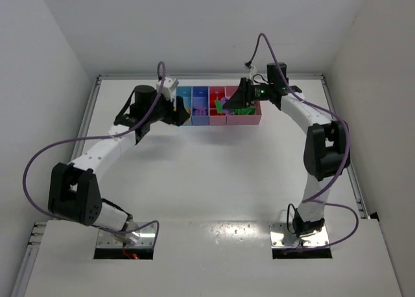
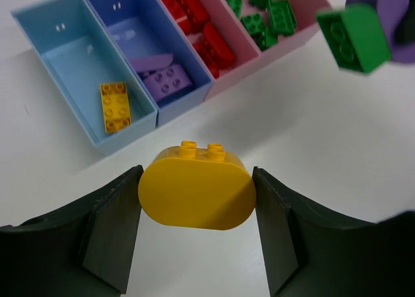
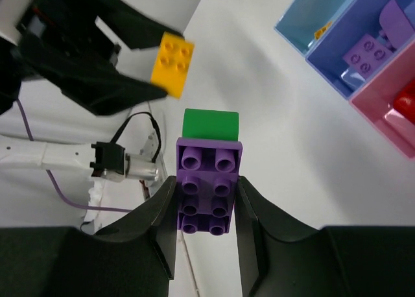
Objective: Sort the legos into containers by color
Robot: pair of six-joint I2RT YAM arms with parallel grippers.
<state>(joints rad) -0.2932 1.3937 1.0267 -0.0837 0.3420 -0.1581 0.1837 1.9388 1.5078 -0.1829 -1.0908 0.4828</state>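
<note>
On the white table (image 1: 207,180), your two arms meet over the row of four joined open-top plastic bins (image 1: 249,120). Your left gripper (image 2: 196,188) is clamped at middling width on a yellow plastic brick with rounded ends (image 2: 198,203), whose studs point away from the fingers. Your right gripper (image 3: 205,193) is pinched narrow on a purple eight-stud plastic brick (image 3: 207,187), and a green brick (image 3: 209,124) is stuck on its far end. The light blue bin (image 2: 68,60) lies ahead of the left fingers and off to their left, with its long axis running away from them on a leftward slant. It holds one small yellow brick (image 2: 115,107) near its close end. The left arm is the nearer one to it, so the drop looks to call for a short reach forward. To the right of that bin sit the periwinkle bin (image 2: 123,21) with purple pieces, the narrow pink bin (image 2: 224,76) with red ones, and the wider pink bin (image 2: 305,2) with green ones. The right arm's two-colour clump probably needs splitting before it can be sorted. No brand or lettering is legible, and any stud marks are too small to read.
</note>
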